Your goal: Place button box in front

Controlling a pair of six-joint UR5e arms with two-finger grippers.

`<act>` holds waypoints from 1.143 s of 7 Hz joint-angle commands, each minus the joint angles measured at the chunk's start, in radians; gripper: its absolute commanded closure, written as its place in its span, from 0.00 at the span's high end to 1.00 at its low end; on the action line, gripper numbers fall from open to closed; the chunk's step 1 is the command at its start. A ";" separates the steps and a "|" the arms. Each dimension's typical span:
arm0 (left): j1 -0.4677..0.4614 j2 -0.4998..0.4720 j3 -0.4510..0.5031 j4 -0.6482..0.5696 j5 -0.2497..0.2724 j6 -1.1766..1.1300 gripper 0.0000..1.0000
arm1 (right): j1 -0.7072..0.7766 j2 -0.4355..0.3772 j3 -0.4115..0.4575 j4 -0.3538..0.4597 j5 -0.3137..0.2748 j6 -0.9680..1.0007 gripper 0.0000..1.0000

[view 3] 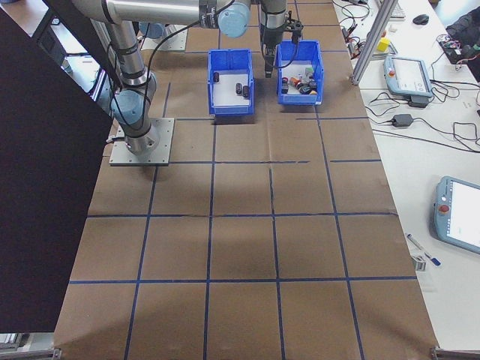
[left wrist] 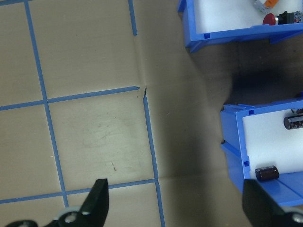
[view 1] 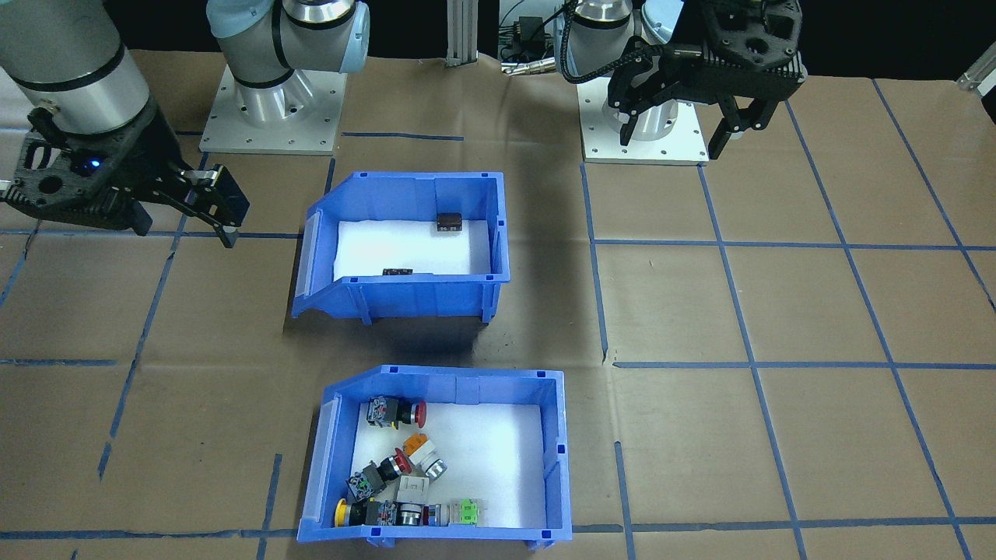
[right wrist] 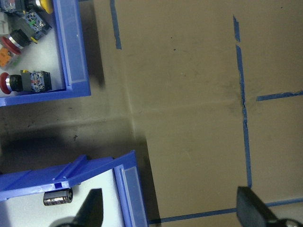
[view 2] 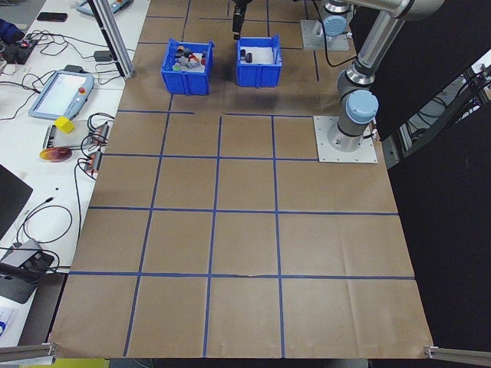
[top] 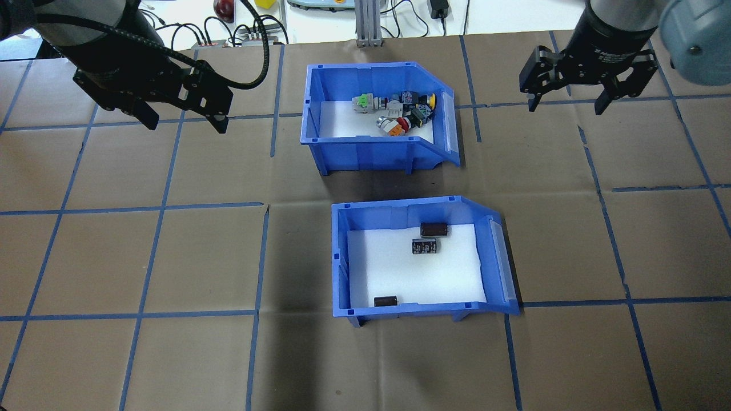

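The button box is a blue bin with white foam, holding coloured push-buttons, and stands on the table's far side from the robot. In the front-facing view the button box is at the bottom. My left gripper hovers open and empty to its left; my right gripper hovers open and empty to its right. The left wrist view shows the left gripper over bare paper, with the button box at top right. In the right wrist view the right gripper is open, the button box at top left.
A second blue bin holding black cylinders stands nearer the robot, just behind the button box. Brown paper with a blue tape grid covers the table. The arm bases are at the robot's edge. Cables and teach pendants lie off the table.
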 commanded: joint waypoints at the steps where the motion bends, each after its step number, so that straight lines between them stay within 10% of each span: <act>1: 0.000 0.000 0.002 -0.001 0.000 0.001 0.99 | 0.048 0.019 -0.011 -0.012 0.009 0.027 1.00; 8: 0.002 0.001 0.006 0.001 -0.006 -0.006 1.00 | 0.044 0.010 0.002 -0.013 -0.007 0.028 1.00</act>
